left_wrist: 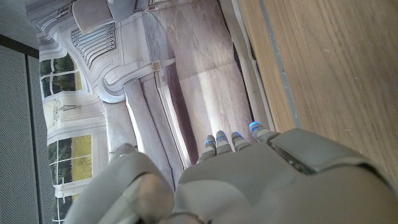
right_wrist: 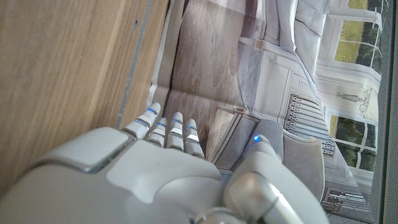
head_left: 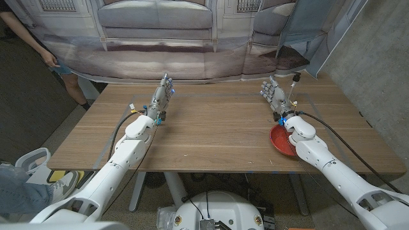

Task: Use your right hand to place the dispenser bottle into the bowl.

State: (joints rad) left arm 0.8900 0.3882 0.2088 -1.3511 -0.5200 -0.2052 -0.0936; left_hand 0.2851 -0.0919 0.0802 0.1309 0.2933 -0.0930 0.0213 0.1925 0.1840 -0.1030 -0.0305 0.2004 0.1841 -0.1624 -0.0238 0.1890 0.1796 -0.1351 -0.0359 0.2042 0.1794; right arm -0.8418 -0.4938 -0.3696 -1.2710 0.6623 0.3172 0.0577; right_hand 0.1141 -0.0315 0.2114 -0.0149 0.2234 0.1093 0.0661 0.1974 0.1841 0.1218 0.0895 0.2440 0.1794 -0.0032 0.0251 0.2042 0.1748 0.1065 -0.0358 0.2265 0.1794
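Bottle (head_left: pixel 295 86) is standing at one o'clock of the right robot hand (head_left: pixel 275 96), whose empty fingers are spreading; reaching risks toppling it beyond the red bowl (head_left: pixel 280 138).

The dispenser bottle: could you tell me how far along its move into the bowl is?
Nothing looks done yet. The dispenser bottle stands on the table just beyond the right hand, which holds nothing. The red bowl sits by the right wrist, no bottle in it. Grasping, carrying and placing remain. The left hand holds nothing.
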